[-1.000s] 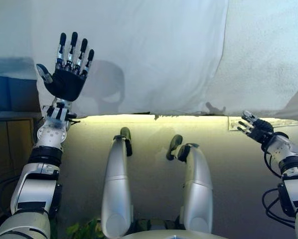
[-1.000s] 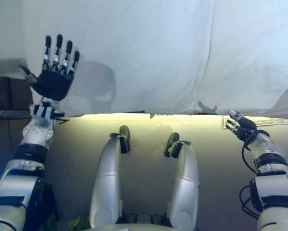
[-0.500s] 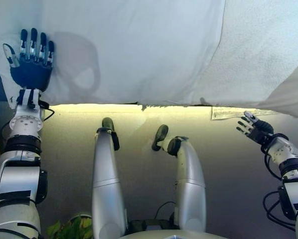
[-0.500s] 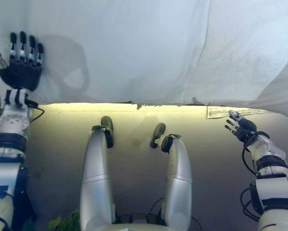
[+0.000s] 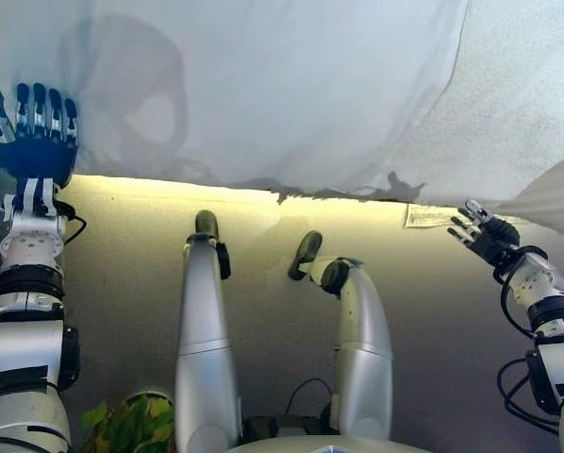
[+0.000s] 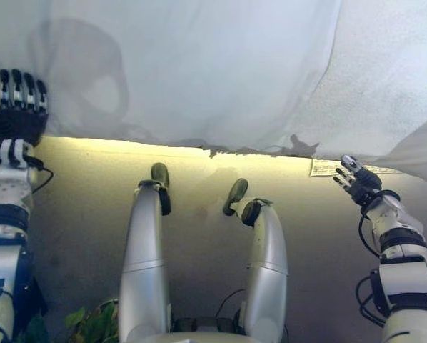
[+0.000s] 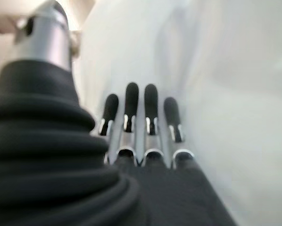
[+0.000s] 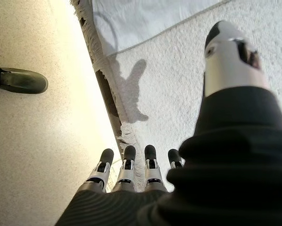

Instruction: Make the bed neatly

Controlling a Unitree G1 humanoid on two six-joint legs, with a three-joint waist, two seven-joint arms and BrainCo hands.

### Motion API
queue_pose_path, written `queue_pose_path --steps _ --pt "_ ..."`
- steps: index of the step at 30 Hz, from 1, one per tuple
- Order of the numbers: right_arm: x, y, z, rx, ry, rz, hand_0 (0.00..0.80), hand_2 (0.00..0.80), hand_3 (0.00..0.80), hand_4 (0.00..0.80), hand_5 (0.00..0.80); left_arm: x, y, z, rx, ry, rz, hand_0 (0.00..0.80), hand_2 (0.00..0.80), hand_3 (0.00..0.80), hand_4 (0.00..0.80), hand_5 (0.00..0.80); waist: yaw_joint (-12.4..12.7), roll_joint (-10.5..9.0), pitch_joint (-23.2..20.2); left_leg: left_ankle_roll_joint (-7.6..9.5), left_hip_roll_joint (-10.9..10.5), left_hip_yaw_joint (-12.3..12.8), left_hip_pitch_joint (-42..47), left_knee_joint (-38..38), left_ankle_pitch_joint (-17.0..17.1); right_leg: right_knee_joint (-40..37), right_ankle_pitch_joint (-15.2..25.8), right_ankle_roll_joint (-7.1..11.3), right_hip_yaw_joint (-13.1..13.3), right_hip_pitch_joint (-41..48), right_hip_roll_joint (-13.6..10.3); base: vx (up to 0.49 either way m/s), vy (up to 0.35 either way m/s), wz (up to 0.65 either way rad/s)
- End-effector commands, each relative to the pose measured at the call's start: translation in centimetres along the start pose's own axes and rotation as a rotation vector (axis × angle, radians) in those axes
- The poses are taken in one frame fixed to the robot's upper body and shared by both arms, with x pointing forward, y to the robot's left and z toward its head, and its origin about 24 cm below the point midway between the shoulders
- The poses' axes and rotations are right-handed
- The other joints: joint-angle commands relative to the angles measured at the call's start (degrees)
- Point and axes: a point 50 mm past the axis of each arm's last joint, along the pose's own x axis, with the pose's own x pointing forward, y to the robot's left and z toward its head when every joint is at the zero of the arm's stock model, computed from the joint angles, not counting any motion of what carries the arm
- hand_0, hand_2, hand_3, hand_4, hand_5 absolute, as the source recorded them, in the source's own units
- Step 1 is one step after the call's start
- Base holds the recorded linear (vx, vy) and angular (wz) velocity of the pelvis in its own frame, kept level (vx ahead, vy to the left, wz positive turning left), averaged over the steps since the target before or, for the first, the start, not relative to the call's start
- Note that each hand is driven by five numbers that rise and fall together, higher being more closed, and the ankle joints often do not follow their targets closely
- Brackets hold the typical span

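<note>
Best to press flat and sweep outward toward the bed's near edge, smoothing without bunching. Left hand (image 5: 37, 132) spread, fingers straight, laid against the white sheet (image 5: 263, 85) at the bed's near left corner. Right hand (image 5: 485, 233) relaxed, holding nothing, just below the textured blanket (image 5: 518, 104) hanging over the near right edge.

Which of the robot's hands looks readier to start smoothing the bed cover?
Probably the left hand: its straight fingers already lie over the white sheet. The right hand hangs over the floor, just short of the bed's edge.
</note>
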Motion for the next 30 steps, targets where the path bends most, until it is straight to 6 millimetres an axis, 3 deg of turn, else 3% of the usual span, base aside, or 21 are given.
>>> queue_pose_path --steps 1,13,23,30 --pt "-2.1 -3.7 1.8 0.037 -0.089 -0.109 0.0 0.0 0.0 0.0 0.0 -2.3 2.8 2.0 -0.003 -0.053 0.138 0.0 0.0 0.0 0.0 0.0 1.7 1.35 -0.3 -1.49 -2.0 -0.2 4.5 -6.4 -0.7 -3.6 8.2 5.55 0.6 1.1 -2.5 -0.021 0.01 0.04" --pt "-3.0 -4.6 3.6 0.024 -0.148 -0.137 0.0 0.0 0.0 0.0 0.0 -5.4 5.1 4.0 0.009 -0.081 0.236 0.0 0.0 0.0 0.0 0.0 1.4 4.49 -0.3 -1.82 -2.7 1.3 6.1 -7.4 -0.3 -3.6 7.2 4.67 2.3 0.9 -2.9 -0.017 0.008 0.03" --pt "-2.5 -3.9 2.5 0.037 -0.133 -0.095 0.0 0.0 0.0 0.0 0.0 -6.5 5.9 2.0 -0.029 -0.065 0.214 0.0 0.0 0.0 0.0 0.0 0.3 6.65 -0.3 -2.54 -1.8 3.9 13.8 -10.0 -0.2 -5.2 5.6 4.37 3.5 7.2 -2.8 -0.012 -0.034 0.02" --pt "-2.5 -4.3 0.6 0.021 -0.088 -0.113 0.0 0.0 0.0 0.0 0.0 -8.6 7.7 0.6 -0.017 -0.014 0.302 0.0 0.0 0.0 0.0 0.0 -0.6 7.72 -0.6 -3.54 -1.4 7.0 23.7 -13.6 -0.1 -8.2 4.1 4.35 3.1 16.1 -2.7 0.018 -0.049 -0.01"
